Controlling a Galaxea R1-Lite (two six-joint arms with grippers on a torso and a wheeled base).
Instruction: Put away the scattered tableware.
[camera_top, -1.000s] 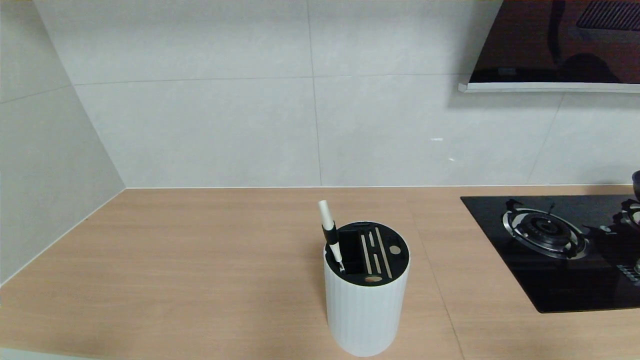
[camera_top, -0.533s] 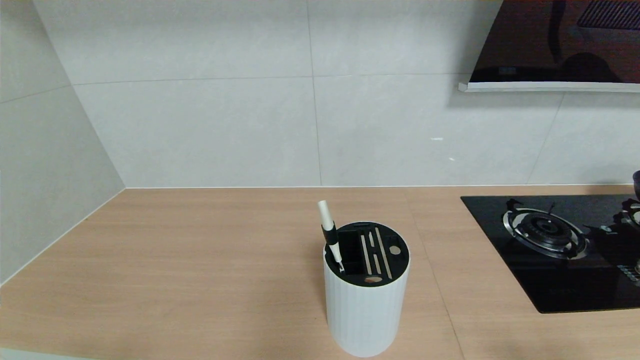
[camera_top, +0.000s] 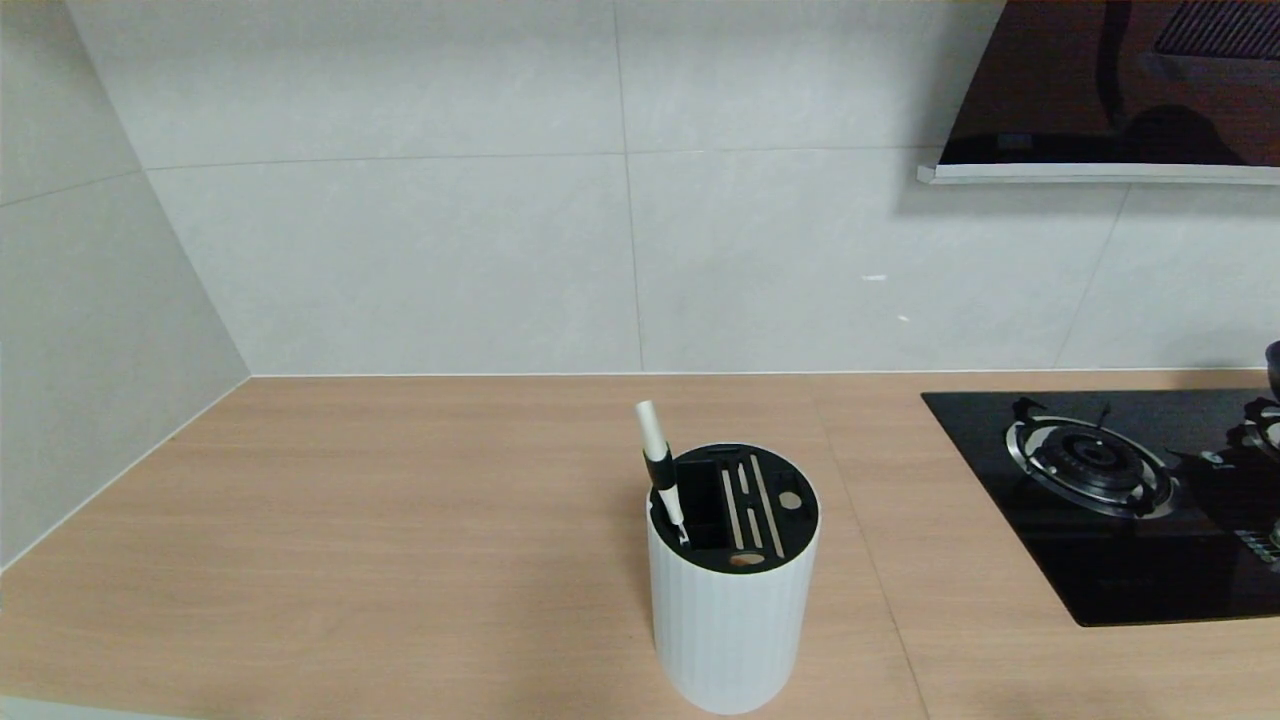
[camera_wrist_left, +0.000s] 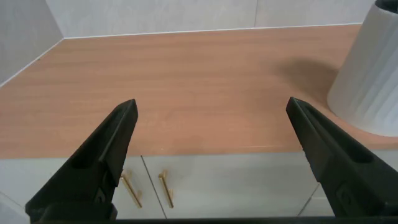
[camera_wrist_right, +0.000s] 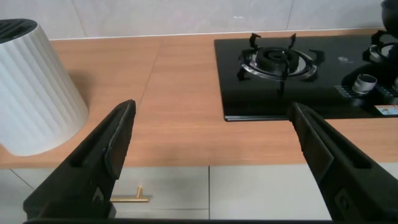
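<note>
Left wrist view shows the left gripper (camera_wrist_left: 211, 106), jaws wide and empty, above the wooden countertop (camera_wrist_left: 186, 74) edge near the white ribbed utensil holder (camera_wrist_left: 373, 68). The right gripper (camera_wrist_right: 211, 107) is likewise spread, holding nothing. A white-handled utensil (camera_top: 651, 428) stands slotted in the holder. Stowing seems done; the next move calls for locating any remaining piece.

My left gripper (camera_wrist_left: 211, 107) gapes wide before the wooden counter (camera_wrist_left: 186, 74), where a white ribbed holder (camera_wrist_left: 368, 78) stands
</note>
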